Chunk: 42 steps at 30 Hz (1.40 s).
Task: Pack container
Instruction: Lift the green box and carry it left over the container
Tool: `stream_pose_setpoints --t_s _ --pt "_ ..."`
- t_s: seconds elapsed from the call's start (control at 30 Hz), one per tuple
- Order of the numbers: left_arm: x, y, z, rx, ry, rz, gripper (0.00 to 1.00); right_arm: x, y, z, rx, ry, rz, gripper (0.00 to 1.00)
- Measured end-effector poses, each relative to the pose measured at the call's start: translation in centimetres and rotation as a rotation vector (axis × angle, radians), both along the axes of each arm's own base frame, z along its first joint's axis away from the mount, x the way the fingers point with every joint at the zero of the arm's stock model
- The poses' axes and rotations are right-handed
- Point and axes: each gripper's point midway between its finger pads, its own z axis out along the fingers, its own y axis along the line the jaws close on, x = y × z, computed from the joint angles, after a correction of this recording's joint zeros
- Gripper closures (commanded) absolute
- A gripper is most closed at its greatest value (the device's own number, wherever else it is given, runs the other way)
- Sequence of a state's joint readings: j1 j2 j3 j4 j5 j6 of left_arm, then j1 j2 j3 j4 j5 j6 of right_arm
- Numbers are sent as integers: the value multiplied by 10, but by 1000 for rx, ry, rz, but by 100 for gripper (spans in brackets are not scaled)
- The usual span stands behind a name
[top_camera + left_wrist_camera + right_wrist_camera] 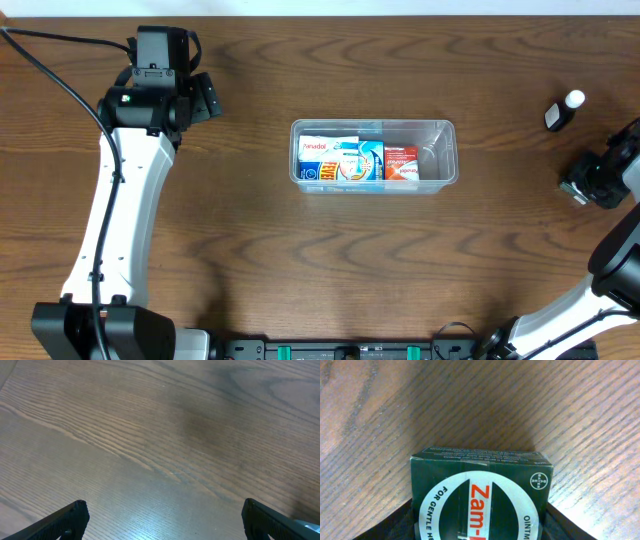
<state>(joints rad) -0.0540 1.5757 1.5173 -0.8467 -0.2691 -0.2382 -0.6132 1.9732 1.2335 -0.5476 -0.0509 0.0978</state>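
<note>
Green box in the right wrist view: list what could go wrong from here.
1. The container has only a narrow free gap at its right end, so the green box may catch on the rim or the packed boxes.
2. The small bottle sits near the right gripper; the swing toward the container could knock it.

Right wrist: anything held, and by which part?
Yes: the right gripper grips the green Zam-Buk ointment box by its two opposite side faces.

Overhead looks straight down; wrist views close above table [160, 435]
</note>
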Motion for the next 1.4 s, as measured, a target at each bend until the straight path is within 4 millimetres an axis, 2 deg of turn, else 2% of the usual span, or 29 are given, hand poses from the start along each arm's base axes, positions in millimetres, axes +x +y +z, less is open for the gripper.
stream_pose_setpoints --t_s 0.27,0.37,0.5,0.6,0.63,0.73,0.8,0.97,1.03,1.13,1.23,1.4 --pt "0 0 0 0 0 0 2 -7 16 9 70 3 9 52" --pt "0 0 0 0 0 0 2 -2 22 34 77 -52 12 54" --pt "0 0 0 0 0 0 2 14 44 102 37 -210 73 54" --pt "0 0 0 0 0 0 2 27 87 160 -4 -338 190 53" --pt "0 0 0 0 0 0 2 29 99 171 -7 -364 223 53" --pt "0 0 0 0 0 0 2 40 160 206 -2 -454 370 53" --pt "0 0 0 0 0 0 2 43 199 216 25 -485 453 53" --pt "0 0 0 0 0 0 2 48 289 219 82 -508 628 51" --pt "0 0 0 0 0 0 2 49 324 216 84 -512 689 51" --pt "0 0 0 0 0 0 2 49 364 202 89 -489 752 51" --pt "0 0 0 0 0 0 2 48 396 175 93 -433 793 51" --pt "0 0 0 0 0 0 2 51 421 133 81 -353 816 51"
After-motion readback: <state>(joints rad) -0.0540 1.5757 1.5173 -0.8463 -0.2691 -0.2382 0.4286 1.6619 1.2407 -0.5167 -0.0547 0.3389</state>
